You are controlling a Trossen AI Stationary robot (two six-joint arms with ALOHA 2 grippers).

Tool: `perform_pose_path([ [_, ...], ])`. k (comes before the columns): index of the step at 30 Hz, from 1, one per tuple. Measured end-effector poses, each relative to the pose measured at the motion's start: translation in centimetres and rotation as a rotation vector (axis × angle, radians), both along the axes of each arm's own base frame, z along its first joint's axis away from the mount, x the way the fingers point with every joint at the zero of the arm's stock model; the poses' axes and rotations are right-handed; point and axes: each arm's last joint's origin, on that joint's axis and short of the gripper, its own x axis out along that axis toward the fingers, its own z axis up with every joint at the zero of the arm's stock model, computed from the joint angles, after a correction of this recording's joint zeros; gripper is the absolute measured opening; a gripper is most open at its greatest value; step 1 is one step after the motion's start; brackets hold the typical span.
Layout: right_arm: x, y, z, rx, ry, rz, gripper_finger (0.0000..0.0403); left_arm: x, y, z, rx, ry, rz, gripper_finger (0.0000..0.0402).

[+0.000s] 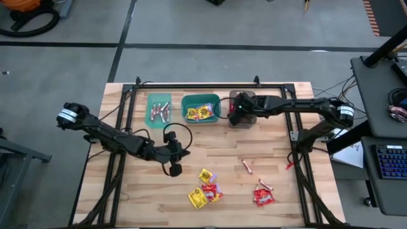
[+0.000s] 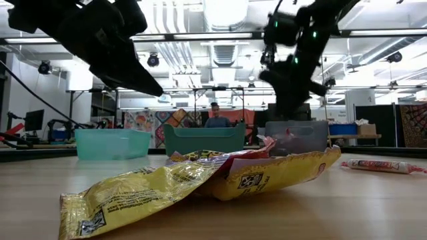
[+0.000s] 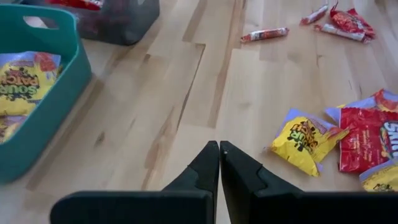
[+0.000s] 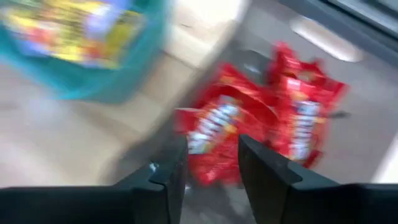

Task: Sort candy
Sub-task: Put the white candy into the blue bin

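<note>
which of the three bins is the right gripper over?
The grey-brown bin, the rightmost in the row at the table's far edge. The right gripper is above it, fingers apart, red packets beneath. The two teal bins sit further left.

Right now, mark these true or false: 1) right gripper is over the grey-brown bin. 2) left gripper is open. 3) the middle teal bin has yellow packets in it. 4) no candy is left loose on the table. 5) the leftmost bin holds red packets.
1) True. The right gripper is over the grey-brown bin, fingers apart, red packets below it.
2) False. The left gripper is shut and holds nothing.
3) True. Yellow packets lie in the middle teal bin.
4) False. Loose candy remains on the table, among it a yellow packet, a red packet and a stick.
5) False. The leftmost bin holds pinkish sticks.
</note>
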Motion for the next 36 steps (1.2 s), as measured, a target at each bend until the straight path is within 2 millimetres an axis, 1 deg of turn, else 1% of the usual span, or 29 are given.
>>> perform_pose_path([
  [2, 0.4, 0.8, 1.1, 0.015, -0.058, 0.043, 0.0141, 0.3, -0.2, -0.2, -0.025, -0.019, 0.001, 0.0001],
  [4, 0.7, 2.1, 2.1, 0.009, -0.104, 0.095, 0.0148, 0.7, -0.6, -0.4, -0.047, -0.036, -0.028, 0.0005],
  [9, 0.9, 6.4, 3.9, 0.000, -0.188, 0.249, 0.0152, 1.6, -2.2, -1.2, -0.065, -0.085, -0.164, 0.0041],
  [13, 0.8, 10.0, 4.4, 0.036, -0.223, 0.336, 0.0153, 2.1, -3.3, -2.4, -0.053, -0.094, -0.210, 0.0090],
  [17, 0.7, 13.3, 4.1, 0.103, -0.223, 0.418, 0.0153, 2.6, -4.4, -3.8, -0.029, -0.107, -0.253, 0.0139],
  [21, 0.7, 16.1, 2.7, 0.185, -0.170, 0.421, 0.0153, 3.1, -4.8, -5.1, -0.022, -0.116, -0.266, 0.0171],
  [26, 0.4, 18.4, 0.2, 0.263, -0.047, 0.325, 0.0153, 3.4, -5.0, -6.2, -0.027, -0.115, -0.264, 0.0179],
  [31, 0.4, 19.5, -3.5, 0.345, 0.171, 0.221, 0.0153, 3.4, -5.2, -6.1, -0.032, -0.123, -0.267, 0.0170],
  [34, 0.7, 19.8, -5.5, 0.378, 0.271, 0.199, 0.0153, 3.2, -5.2, -5.2, -0.029, -0.143, -0.276, 0.0164],
  [36, 1.0, 20.0, -6.5, 0.401, 0.315, 0.201, 0.0153, 3.0, -5.1, -4.5, -0.028, -0.150, -0.277, 0.0162],
])
